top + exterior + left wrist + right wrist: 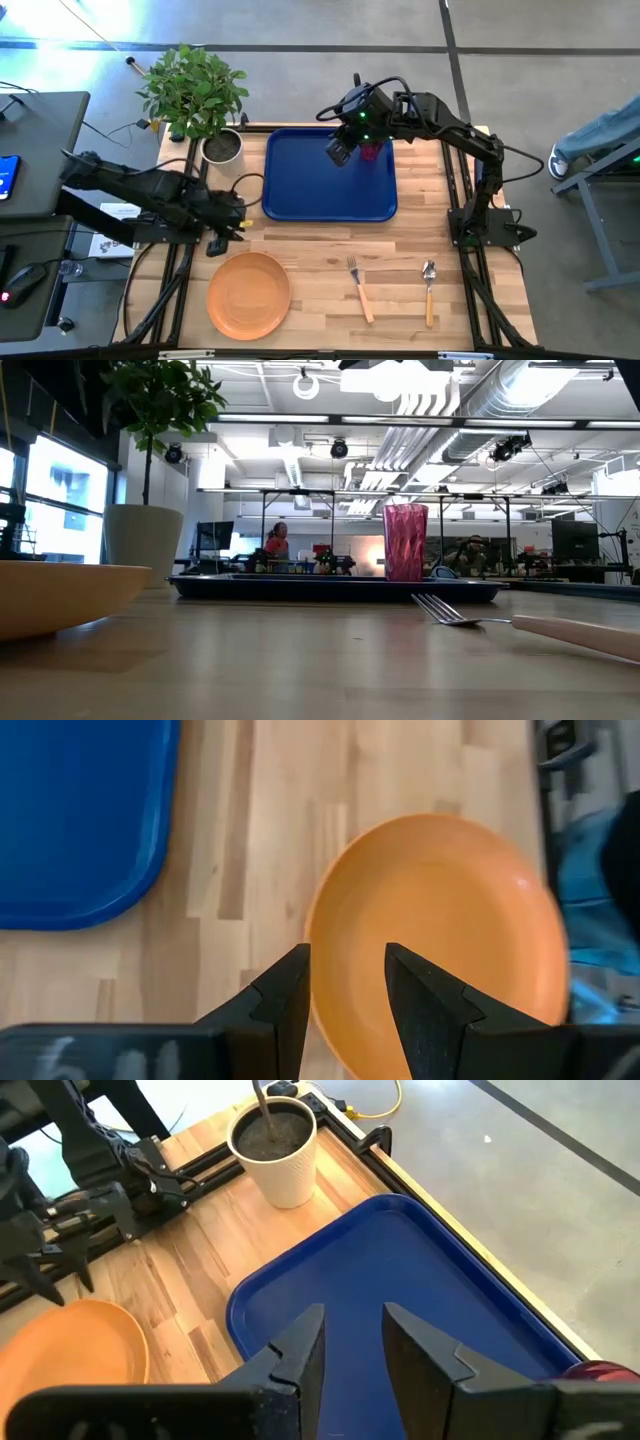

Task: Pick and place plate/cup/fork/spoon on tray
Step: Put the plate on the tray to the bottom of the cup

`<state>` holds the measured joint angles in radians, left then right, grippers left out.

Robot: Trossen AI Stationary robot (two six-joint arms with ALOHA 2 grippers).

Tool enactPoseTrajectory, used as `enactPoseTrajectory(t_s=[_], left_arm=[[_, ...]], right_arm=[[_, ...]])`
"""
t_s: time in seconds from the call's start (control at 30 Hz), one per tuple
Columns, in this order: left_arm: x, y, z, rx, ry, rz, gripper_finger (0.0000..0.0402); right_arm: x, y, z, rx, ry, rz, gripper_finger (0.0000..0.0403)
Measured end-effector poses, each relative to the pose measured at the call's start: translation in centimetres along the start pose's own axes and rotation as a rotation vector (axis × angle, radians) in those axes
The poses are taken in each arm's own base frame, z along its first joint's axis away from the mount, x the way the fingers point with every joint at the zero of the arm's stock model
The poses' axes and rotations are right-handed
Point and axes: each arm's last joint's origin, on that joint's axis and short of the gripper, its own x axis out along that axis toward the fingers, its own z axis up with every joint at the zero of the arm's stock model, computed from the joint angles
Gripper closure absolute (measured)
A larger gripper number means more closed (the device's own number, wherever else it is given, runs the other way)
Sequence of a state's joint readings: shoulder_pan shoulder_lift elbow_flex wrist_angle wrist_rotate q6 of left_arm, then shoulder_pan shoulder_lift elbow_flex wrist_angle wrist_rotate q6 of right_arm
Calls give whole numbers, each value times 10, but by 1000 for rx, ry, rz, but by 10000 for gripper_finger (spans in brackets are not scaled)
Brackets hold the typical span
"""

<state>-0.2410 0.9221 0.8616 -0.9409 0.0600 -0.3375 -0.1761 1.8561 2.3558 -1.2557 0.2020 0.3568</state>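
The dark-red cup [371, 150] stands upright on its base in the far right part of the blue tray [300, 185]; it also shows in the low view [405, 541]. My right gripper [340, 152] is open above the tray, just left of the cup [600, 1372], touching nothing. My left gripper [218, 240] is open above the table at the far left rim of the orange plate [249, 293]; its fingers [295, 995] stand over the plate's rim [320, 920]. The fork [360, 290] and spoon [429, 293] lie flat on the table at the near right.
A potted plant in a white pot [222, 147] stands at the tray's far left corner. Bare wood lies between the tray and the plate, fork and spoon. The tray's middle and left [400, 1270] are bare.
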Motion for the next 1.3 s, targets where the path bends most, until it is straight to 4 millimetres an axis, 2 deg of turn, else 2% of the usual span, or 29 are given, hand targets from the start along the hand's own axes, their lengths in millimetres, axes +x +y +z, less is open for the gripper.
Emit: enactPoseTrajectory(t_s=[0.37, 0.8, 1.07, 1.3], left_arm=[[28, -1, 8, -100, 106, 75, 281], [76, -1, 12, -13, 328, 95, 242], [103, 0, 14, 13, 395, 111, 240], [118, -2, 15, 34, 420, 96, 240]], right_arm=[[0, 0, 0, -25, -2, -8, 308], [0, 0, 0, -26, -1, -8, 308], [0, 0, 0, -26, -1, -8, 308], [0, 0, 0, -26, -1, -8, 308]])
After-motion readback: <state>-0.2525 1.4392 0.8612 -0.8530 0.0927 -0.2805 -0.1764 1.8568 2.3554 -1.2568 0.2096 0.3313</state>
